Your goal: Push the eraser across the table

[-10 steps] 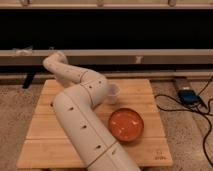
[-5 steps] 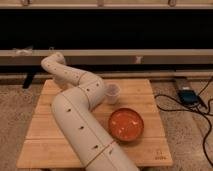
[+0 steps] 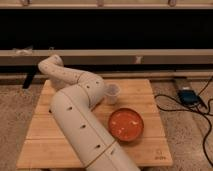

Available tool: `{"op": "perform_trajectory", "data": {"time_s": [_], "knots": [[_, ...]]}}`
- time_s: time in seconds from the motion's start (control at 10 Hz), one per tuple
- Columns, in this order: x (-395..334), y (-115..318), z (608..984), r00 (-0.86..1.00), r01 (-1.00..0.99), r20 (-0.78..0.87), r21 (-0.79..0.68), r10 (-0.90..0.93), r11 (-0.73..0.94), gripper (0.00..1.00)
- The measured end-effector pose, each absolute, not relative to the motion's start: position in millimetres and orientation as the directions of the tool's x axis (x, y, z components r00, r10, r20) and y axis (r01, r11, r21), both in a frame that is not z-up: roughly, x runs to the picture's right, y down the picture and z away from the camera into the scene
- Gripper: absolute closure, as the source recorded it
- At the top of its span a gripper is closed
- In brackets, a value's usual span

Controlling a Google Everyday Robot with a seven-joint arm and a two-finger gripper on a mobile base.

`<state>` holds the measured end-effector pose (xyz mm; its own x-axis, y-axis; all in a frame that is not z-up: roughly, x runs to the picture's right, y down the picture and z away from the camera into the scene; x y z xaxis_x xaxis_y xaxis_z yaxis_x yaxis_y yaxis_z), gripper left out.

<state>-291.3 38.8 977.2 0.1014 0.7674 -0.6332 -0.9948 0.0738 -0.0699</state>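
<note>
1 thick white arm (image 3: 80, 120) is filling the middle of the frame. Over the last 1 second its far link has been sliding slightly leftward, toward the upper left corner of the table (image 3: 147, 92). The gripper is sitting hidden behind that link at the upper left, so I cannot tell whether it is clenched or released. The red bowl (image 3: 126, 124) and the small white cup (image 3: 112, 93) are staying put right of the arm. The eraser is not showing anywhere. It is probably lying behind the arm, so the push is likely only starting.
</note>
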Motion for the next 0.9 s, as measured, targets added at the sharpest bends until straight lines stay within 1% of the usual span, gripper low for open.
{"op": "perform_trajectory", "data": {"time_s": [0.3, 0.5, 0.9], "knots": [[-304, 54, 963, 0.138, -0.990, -0.644, -0.106, 0.752, 0.091, 1.00], [-300, 61, 956, 0.146, -0.989, -0.650, -0.111, 0.746, 0.096, 1.00], [-295, 89, 933, 0.175, -0.984, -0.660, -0.136, 0.730, 0.113, 1.00]]}}
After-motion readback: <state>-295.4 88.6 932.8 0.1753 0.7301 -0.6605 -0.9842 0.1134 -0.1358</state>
